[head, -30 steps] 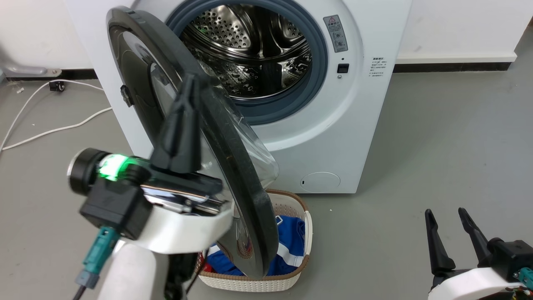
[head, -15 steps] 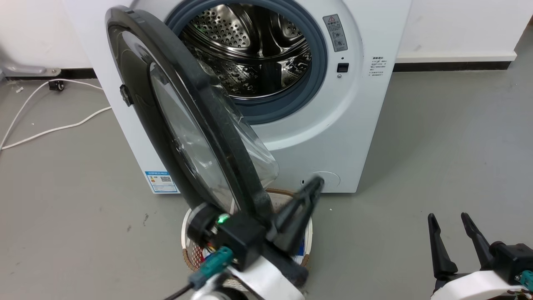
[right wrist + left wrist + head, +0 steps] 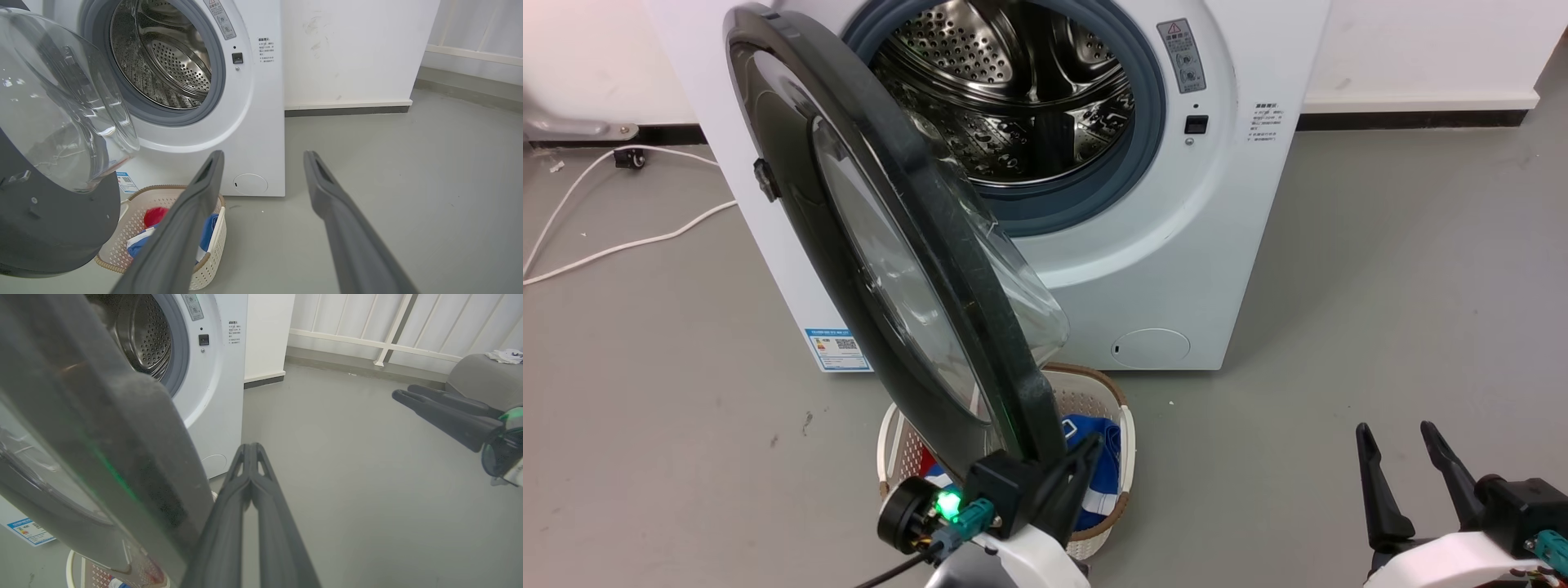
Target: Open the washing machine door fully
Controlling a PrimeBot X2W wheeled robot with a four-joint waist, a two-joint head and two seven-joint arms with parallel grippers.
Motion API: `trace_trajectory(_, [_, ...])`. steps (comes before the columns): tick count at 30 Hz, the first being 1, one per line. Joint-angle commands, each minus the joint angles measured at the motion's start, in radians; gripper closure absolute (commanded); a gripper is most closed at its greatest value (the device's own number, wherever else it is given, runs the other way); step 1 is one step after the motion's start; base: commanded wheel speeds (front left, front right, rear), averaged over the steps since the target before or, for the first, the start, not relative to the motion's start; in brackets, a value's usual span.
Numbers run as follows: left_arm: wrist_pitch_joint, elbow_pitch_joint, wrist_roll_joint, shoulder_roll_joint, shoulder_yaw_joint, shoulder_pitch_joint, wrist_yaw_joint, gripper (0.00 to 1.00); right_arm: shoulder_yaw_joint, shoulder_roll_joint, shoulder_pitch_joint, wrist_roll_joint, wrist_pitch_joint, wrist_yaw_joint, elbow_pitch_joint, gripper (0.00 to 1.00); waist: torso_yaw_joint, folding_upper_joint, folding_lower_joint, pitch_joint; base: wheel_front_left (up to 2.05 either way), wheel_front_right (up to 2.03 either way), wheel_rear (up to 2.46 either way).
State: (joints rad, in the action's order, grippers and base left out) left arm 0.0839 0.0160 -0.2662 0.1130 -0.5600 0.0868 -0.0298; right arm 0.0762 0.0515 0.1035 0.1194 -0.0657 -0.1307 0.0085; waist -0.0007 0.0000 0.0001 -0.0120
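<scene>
well, the washing machine door [image 3: 907, 245] is swung about halfway out, over the basket [image 3: 1104, 384], so more to go. left gripper [image 3: 1092, 447], jaws pressed together, sits by its near edge. right gripper [image 3: 1395, 429] is spread, off right.

Bright, even light; blurred near door [image 3: 102, 428]

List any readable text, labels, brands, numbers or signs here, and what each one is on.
The warning sticker, upper right of the washing machine front: red triangle sign; text below too small to read.
The printed label further right: a few lines, too small to read.
The blue label, lower left corner: what looks like a QR code; text blurred.
No brand or number is legible.
</scene>
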Motion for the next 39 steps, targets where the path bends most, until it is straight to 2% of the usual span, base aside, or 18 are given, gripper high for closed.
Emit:
trace_trajectory(1, [-0.015, -0.017, 0.004, -0.001, 0.014, 0.017, 0.013, 1.00, 0.000, -0.002, -0.006, 0.000, -0.002, 0.000, 0.003, 0.00, -0.002, 0.0000, -0.0001, 0.003, 0.00, 0.00, 0.00])
trace_trajectory(15, [-0.080, -0.054, -0.005, 0.007, 0.064, 0.015, 0.065, 1.00, 0.000, -0.002, -0.008, 0.004, 0.002, 0.000, 0.014, 0.00, 0.013, 0.0000, -0.0001, 0.016, 0.00, 0.00, 0.00])
trace_trajectory(24, [-0.079, -0.013, 0.009, 0.040, 0.073, 0.013, 0.082, 1.00, 0.009, -0.002, -0.015, -0.002, 0.008, 0.000, 0.019, 0.00, 0.080, 0.0000, -0.0001, 0.026, 0.00, 0.00, 0.00])
trace_trajectory(33, [-0.073, 0.053, 0.013, 0.040, 0.049, -0.034, 0.098, 1.00, 0.023, -0.002, -0.021, -0.009, 0.015, 0.000, 0.031, 0.00, 0.150, 0.0000, -0.0001, 0.019, 0.00, 0.00, 0.00])
trace_trajectory(39, [-0.070, 0.074, 0.003, 0.046, 0.060, -0.068, 0.127, 1.00, 0.021, -0.002, -0.024, -0.010, 0.016, 0.000, 0.023, 0.00, 0.208, 0.0000, -0.0001, 0.018, 0.00, 0.00, 0.00])
